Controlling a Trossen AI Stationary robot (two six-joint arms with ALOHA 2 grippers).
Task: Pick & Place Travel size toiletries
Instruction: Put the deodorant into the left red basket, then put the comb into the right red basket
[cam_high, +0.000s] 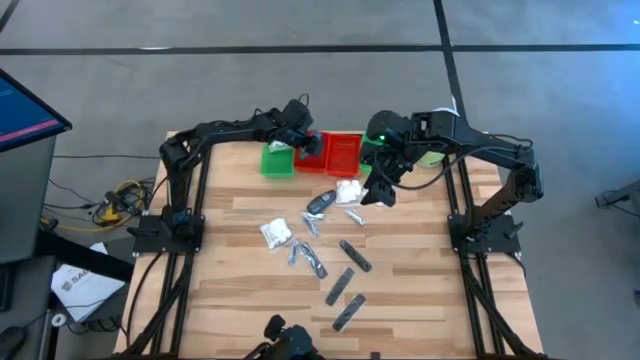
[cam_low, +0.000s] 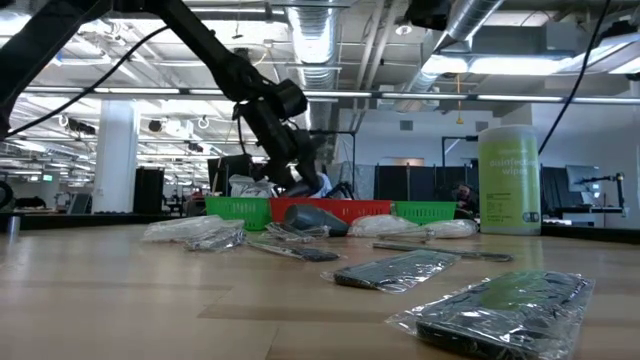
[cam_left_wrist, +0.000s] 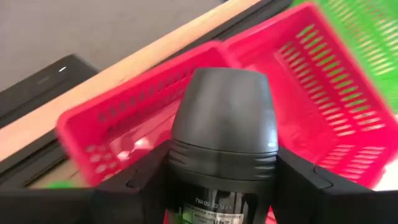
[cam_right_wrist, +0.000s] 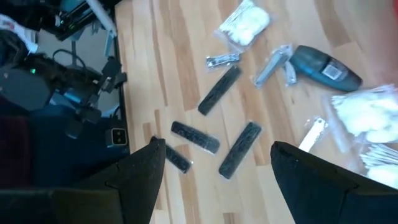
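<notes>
1. An open industrial lab or workshop hall: bare ceiling ducts (cam_low: 320, 40) and pipes, with strip lights overhead.
2. A grey concrete floor (cam_high: 250, 90) marked with dark tape lines surrounds the wooden table (cam_high: 240, 300).
3. Monitors (cam_low: 585, 185), desks and loose cables (cam_high: 120, 200) fill the surroundings.

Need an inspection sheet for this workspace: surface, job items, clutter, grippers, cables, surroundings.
Surface: wooden table, slatted top.
Job's things: white packets, dark flat bars and a black oval piece loose mid-table; a dark roll-on bottle is held.
Clutter: red tray, green tray, pale green canister.
Grippers: left gripper shut on the bottle over the red tray; right gripper open above the items.
Cables: bundle on floor.
Surroundings: monitor, open workshop.
</notes>
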